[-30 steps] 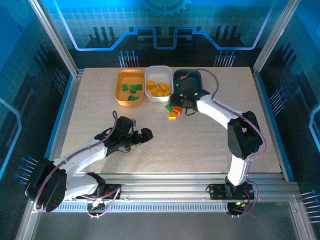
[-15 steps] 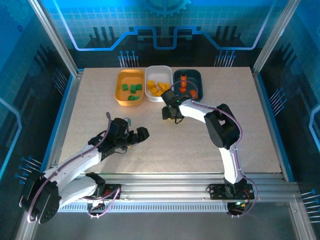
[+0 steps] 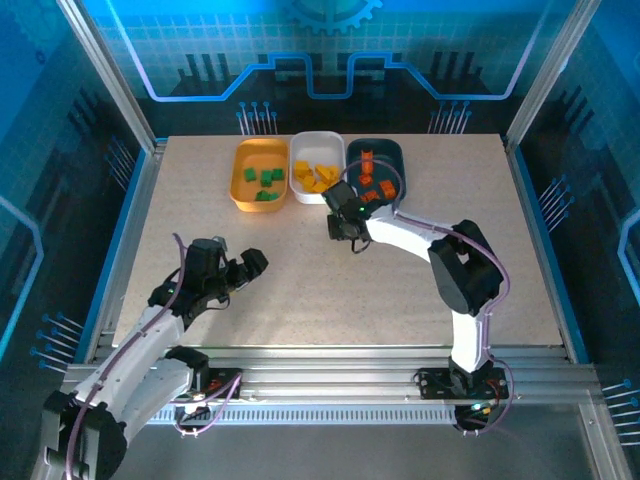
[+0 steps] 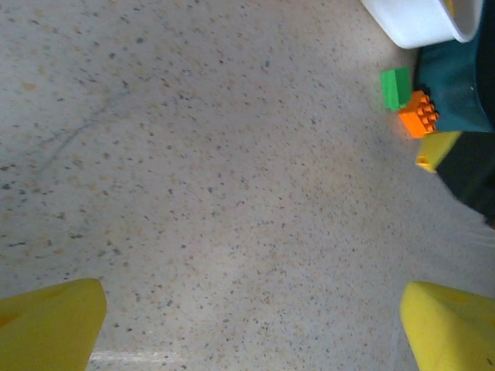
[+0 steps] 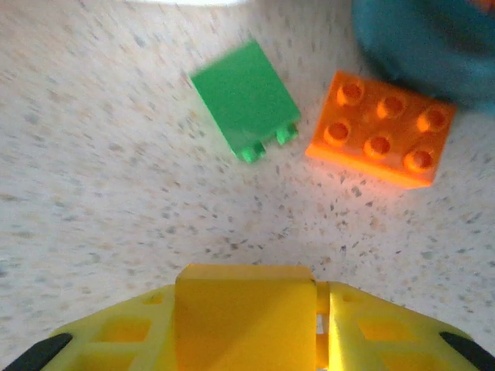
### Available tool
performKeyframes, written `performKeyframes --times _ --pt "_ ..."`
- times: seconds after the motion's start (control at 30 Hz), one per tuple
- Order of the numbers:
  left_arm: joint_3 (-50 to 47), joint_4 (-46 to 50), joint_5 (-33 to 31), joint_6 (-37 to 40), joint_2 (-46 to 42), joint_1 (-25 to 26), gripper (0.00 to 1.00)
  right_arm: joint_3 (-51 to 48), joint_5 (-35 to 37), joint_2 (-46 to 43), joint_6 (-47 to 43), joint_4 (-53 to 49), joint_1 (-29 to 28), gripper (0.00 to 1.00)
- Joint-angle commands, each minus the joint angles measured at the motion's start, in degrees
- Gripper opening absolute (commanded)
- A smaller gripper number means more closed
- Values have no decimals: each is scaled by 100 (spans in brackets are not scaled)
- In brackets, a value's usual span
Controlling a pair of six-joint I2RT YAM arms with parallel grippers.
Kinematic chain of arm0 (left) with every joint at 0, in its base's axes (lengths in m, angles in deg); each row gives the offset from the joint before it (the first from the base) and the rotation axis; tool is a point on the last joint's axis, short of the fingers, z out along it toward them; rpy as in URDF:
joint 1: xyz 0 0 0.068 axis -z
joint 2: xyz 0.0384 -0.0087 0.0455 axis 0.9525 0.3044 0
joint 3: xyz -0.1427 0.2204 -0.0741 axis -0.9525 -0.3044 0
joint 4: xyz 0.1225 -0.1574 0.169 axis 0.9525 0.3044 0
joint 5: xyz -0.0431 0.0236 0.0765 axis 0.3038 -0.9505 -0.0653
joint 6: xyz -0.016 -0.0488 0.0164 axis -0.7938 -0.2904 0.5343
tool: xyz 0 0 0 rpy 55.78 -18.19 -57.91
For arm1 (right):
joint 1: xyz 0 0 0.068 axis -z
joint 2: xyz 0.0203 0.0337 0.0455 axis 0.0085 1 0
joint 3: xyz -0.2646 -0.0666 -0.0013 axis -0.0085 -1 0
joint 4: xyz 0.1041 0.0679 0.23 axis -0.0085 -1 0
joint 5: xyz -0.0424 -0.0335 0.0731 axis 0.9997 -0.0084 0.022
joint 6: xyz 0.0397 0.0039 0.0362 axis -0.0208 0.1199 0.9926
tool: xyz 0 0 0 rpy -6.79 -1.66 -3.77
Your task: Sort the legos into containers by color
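Note:
Three trays stand at the back: the orange tray [image 3: 243, 180] with green legos, the white tray [image 3: 318, 145] with yellow ones, the dark teal tray [image 3: 390, 152] with orange-red ones. My right gripper [image 3: 343, 224] hovers just in front of the white and teal trays, shut on a yellow brick [image 5: 244, 297]. Ahead of it, a green brick [image 5: 246, 100] and an orange brick [image 5: 380, 130] lie loose on the table. My left gripper [image 3: 247, 266] is open over bare table, its yellow fingertips [image 4: 50, 317] wide apart. It also sees the green brick [image 4: 395, 87] and the orange brick [image 4: 418, 114].
The speckled tabletop [image 3: 330, 290] stretches between the two arms. The right arm's elbow [image 3: 465, 265] rises over the right half. Metal rails edge the table, with blue enclosure walls around it.
The left gripper has drawn back toward the near left. The right gripper came from the teal tray's front edge down over the loose bricks, and its elbow swung about.

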Motion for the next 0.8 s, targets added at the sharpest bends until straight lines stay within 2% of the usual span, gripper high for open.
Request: performKeyframes --times 0.0,0.1,0.27,0.5,0.53,0.6,0.67,0.77 --pt "-179 12 255 -12 111 -155 99 679 135 184 -133 -293 -25 39" --pt "-243 -122 522 -66 272 -176 99 1145 168 499 -191 -415 -4 39" --pt "-75 440 404 314 142 -228 99 2008 33 854 -265 -561 137 41" --pt "-37 539 472 396 -26 -270 99 4180 -272 2380 -297 -1323 459 42" --pt "-21 567 482 418 -16 -271 99 4439 -274 2535 -301 -1374 501 44" --pt "1 612 507 463 -6 -281 99 4951 -464 2774 -341 -1515 595 62" --pt "18 630 539 490 -10 -290 99 5173 -454 2783 -397 -1629 616 69" --pt "-20 587 575 472 -24 -290 99 4729 -231 2349 -432 -1504 582 76"
